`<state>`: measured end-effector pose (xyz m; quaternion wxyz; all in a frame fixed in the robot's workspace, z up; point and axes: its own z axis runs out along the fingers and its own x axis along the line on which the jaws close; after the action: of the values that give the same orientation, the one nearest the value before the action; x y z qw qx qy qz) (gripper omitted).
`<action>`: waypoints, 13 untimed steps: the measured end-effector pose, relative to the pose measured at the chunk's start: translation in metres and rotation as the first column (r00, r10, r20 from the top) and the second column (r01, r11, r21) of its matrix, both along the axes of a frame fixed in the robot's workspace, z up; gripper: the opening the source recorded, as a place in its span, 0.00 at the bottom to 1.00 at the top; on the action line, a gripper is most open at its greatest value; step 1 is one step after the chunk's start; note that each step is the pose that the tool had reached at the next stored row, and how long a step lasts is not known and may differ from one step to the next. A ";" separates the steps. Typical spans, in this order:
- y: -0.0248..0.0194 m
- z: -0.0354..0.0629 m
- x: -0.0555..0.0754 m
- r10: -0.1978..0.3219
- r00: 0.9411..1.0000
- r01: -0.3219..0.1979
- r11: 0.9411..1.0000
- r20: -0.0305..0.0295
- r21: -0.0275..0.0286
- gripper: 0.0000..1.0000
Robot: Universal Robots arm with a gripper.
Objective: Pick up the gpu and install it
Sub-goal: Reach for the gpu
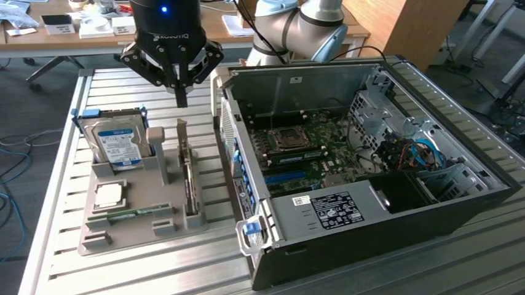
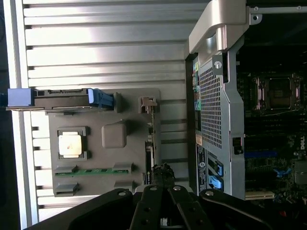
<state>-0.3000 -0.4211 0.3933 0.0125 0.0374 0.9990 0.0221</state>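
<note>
Now | gpu (image 1: 191,184) thin, edge-up in grey tray (image 1: 131,230) | hand (image 1: 181,101) closed above

One grey moulded plastic tray (image 1: 135,232) is lying on the one slatted metal tabletop (image 1: 123,273). It is carrying four parts, one of each kind: one silver hard drive with a blue-white label (image 1: 120,144), one square silver processor chip (image 1: 109,195), one narrow green memory stick (image 1: 131,214) and one thin green gpu card (image 1: 190,178) standing on edge. One open black computer case (image 1: 459,206) is sitting beside it. One black robot gripper (image 1: 181,101) is hanging above.
</note>
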 end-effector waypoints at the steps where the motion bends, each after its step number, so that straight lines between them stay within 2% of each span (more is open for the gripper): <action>1: 0.0000 0.0000 0.000 0.000 1.000 0.000 1.000 0.000 0.000 0.11; 9: 0.0000 0.0000 0.000 0.000 1.000 0.000 1.000 0.000 0.000 0.11; 11: -0.0012 0.0000 0.000 0.000 1.000 0.000 1.000 0.000 0.000 0.11; 13: -0.0047 0.0000 -0.001 0.000 1.000 0.000 1.000 0.000 0.000 0.11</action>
<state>-0.3013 -0.4258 0.3933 0.0125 0.0374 0.9990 0.0221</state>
